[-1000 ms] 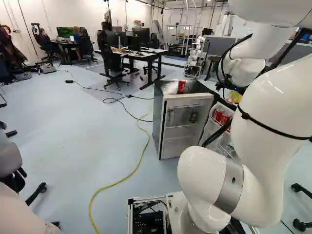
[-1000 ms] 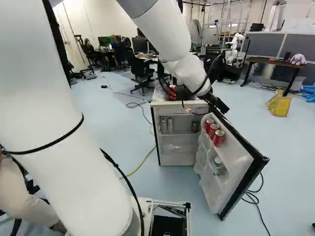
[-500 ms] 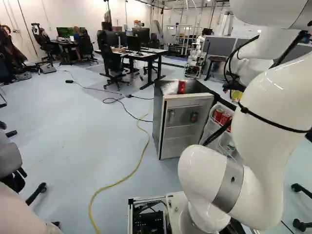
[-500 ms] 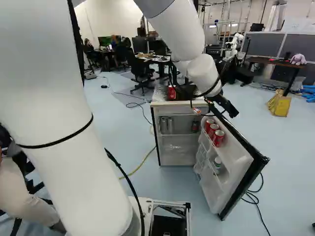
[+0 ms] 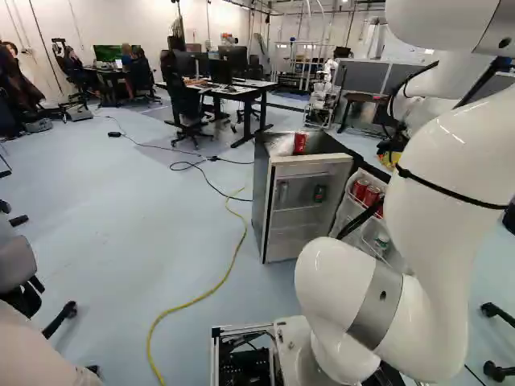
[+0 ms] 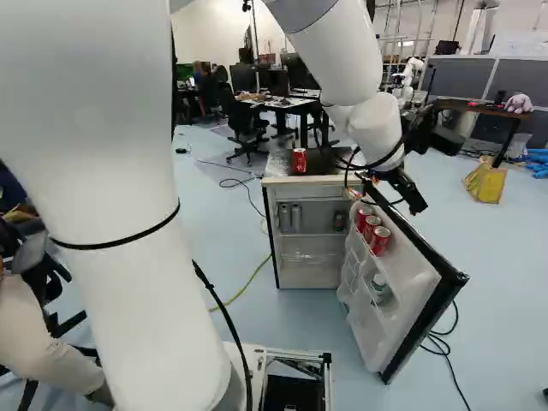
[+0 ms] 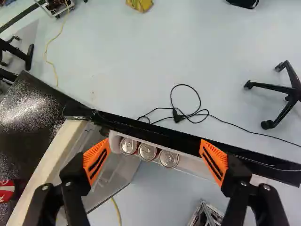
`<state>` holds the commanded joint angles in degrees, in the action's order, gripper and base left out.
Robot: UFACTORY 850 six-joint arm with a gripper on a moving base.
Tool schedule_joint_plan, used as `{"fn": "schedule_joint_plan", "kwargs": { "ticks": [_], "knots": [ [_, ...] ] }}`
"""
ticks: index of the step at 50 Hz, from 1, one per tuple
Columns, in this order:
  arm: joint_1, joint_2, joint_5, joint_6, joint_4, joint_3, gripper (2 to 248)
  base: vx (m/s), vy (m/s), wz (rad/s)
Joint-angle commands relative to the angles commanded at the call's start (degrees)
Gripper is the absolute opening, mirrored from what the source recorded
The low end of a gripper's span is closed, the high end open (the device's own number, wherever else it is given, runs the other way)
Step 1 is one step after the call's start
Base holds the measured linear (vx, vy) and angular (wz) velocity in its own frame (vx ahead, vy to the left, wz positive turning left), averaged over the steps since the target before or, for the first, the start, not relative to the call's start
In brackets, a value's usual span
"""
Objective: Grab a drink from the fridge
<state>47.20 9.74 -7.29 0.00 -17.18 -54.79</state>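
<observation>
In the right base view my gripper (image 6: 406, 188) hangs above the fridge's opened door (image 6: 428, 282). The wrist view shows the gripper (image 7: 155, 153) open, its orange pads wide apart. Tops of three cans (image 7: 147, 151) in the door's upper rack appear between and beyond the fingers, with nothing gripped. Those red cans (image 6: 372, 229) stand in a row, and a green-and-white container (image 6: 378, 286) sits lower in the door. Inside the fridge (image 5: 299, 211), silvery cans (image 6: 290, 217) and a dark can (image 6: 340, 221) stand on a shelf.
Another red can (image 6: 299, 160) stands on the fridge's top. A black cable (image 7: 186, 115) lies on the floor beyond the door, near a chair base (image 7: 275, 94). A yellow cord (image 5: 201, 294) runs left of the fridge. Another robot (image 6: 409, 75) stands farther back.
My arm has swung rightward in the right base view, carrying the gripper from near the fridge top out over the door; the can on top now shows fully. The base, fridge and door stayed put.
</observation>
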Motion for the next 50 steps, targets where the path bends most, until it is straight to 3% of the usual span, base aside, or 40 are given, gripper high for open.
{"fn": "schedule_joint_plan", "kwargs": {
  "ticks": [23, 50],
  "knots": [
    [2.4, 6.2, -5.0, 0.0, -1.7, -6.0, 247, 0.0, 0.0, 0.0],
    [4.2, 15.1, -6.6, 0.0, -1.8, -14.6, 247, 0.0, 0.0, 0.0]
  ]
}}
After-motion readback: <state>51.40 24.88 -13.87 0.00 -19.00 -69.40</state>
